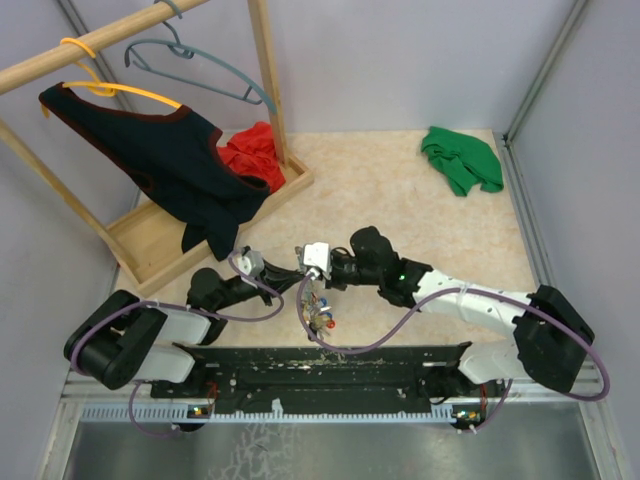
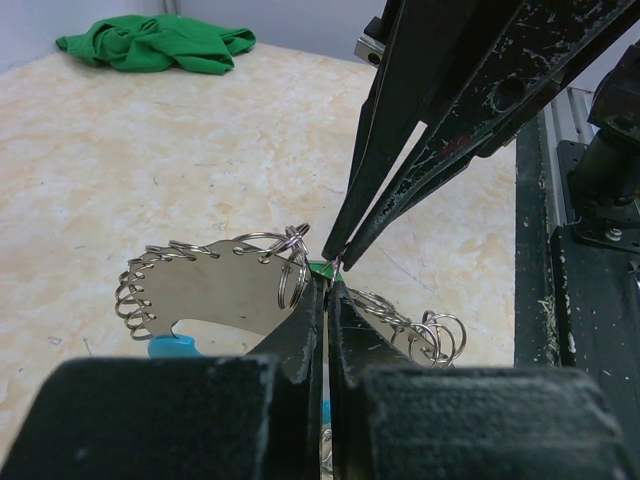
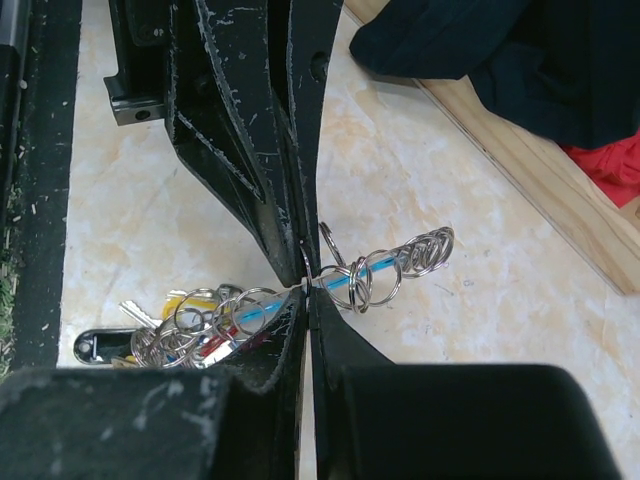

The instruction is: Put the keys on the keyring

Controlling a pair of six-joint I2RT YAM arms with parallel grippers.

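Your left gripper (image 2: 327,285) is clamping the keyring (image 3: 372,272) right at its tips, tags (image 3: 190,330) bunching just beside, while your right gripper (image 3: 306,292), jaws pressed together, is meeting it tip-to-tip, apparently steadying a green key sliver (image 2: 322,268) for threading.

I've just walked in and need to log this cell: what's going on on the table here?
Two robot arms are working on the keyring near the front middle of the table. The left tool and right tool are both closed, meeting tip to tip on its silvery coil, with its cluster of tags trailing off beside. A green sliver shows between the tips, possibly a key head; too little shows to be sure.
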